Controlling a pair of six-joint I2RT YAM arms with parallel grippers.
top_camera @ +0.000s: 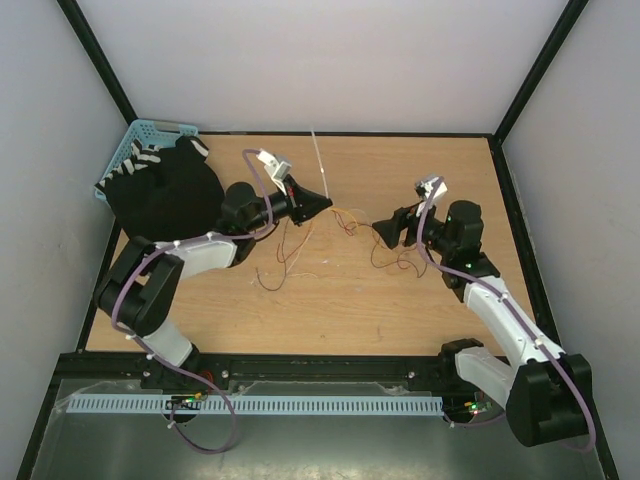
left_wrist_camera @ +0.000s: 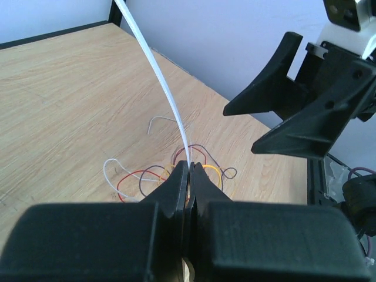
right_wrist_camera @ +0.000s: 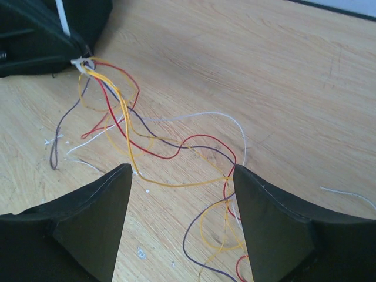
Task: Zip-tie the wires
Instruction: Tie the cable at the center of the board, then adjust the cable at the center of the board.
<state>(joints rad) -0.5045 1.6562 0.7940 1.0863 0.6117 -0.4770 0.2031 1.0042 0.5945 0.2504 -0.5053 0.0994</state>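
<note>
The left fingers (left_wrist_camera: 174,187) are pressed together, pinching the zip tie (left_wrist_camera: 166,91) near one end. The white strip sticks out from them toward the far edge of the counter (top_camera: 400,310). The wires (right_wrist_camera: 147,147) bunch at those fingertips and trail loose over the middle of the counter. The right fingers (right_wrist_camera: 88,229) are spread wide, facing the left ones and gripping nothing, with strands running between them.

light wooden tabletop (top_camera: 400,310) carries thin red, orange and whitish wires (top_camera: 300,245) right of a blue plastic basket (top_camera: 160,127), with what looks like black cloth (top_camera: 170,195) between them.
</note>
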